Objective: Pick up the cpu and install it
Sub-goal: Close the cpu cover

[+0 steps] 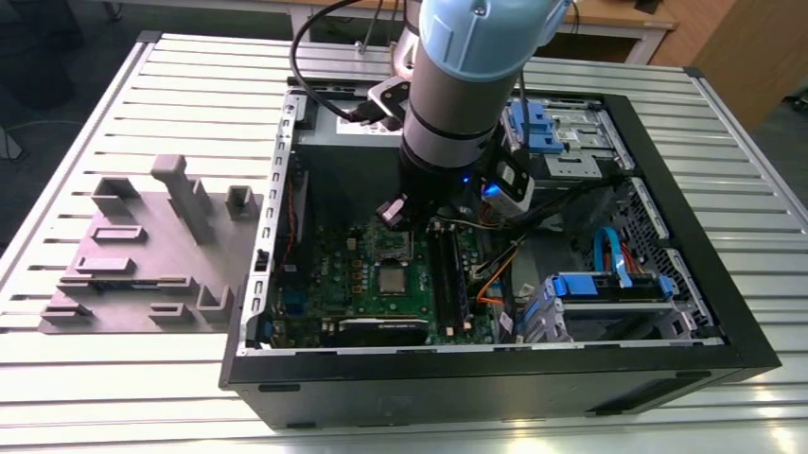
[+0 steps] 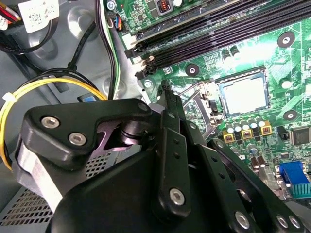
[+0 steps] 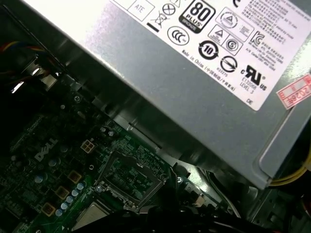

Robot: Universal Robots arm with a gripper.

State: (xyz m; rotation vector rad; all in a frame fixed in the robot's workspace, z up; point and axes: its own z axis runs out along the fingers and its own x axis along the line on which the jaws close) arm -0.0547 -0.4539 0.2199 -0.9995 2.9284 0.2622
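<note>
cpu point(image 2: 243, 94) sits in socket point(image 2: 241, 74), just ahead of gripper point(image 2: 166, 91), not touching; gripper is fully shut.

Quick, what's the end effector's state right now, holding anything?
End effector: closed on nothing; the cpu lies in its socket.

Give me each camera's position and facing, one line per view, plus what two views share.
Exterior view: off the arm, above, looking down into the open computer case; the arm shows.
Second wrist view: on the wrist, looking past the gripper to the motherboard.
First wrist view: on the wrist, facing the power supply and motherboard.
Shared: both wrist views show the cpu seated on the motherboard.
</note>
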